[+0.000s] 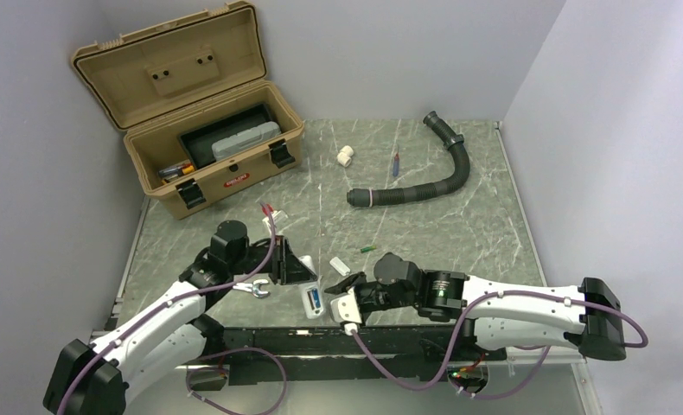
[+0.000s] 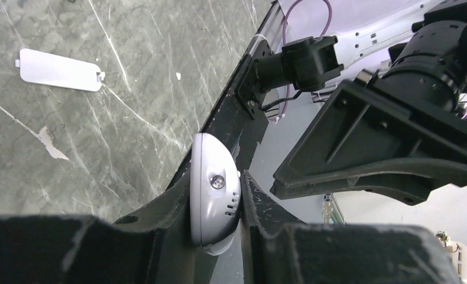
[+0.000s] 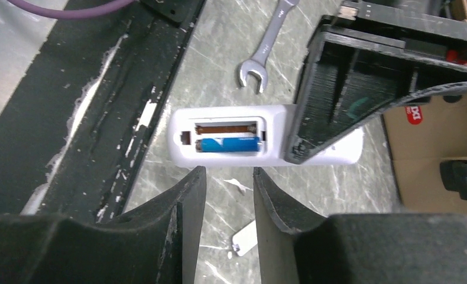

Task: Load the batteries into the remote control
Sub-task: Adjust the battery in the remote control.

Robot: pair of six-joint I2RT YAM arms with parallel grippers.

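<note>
White plastic is gripped by the left end effector (image 2: 216, 183): the remote control (image 3: 275, 136) is clamped partway along its length, at the near edge of the worktop (image 1: 424, 233), back upward so that its open compartment is presented. The blue battery (image 3: 230, 145) is seated in one slot; the other is seen bare and brownish. The right end effector (image 3: 227, 177) is poised beside it, fingers apart and empty. The green battery (image 1: 368, 249) is seen lying on the worktop, well apart.
</note>
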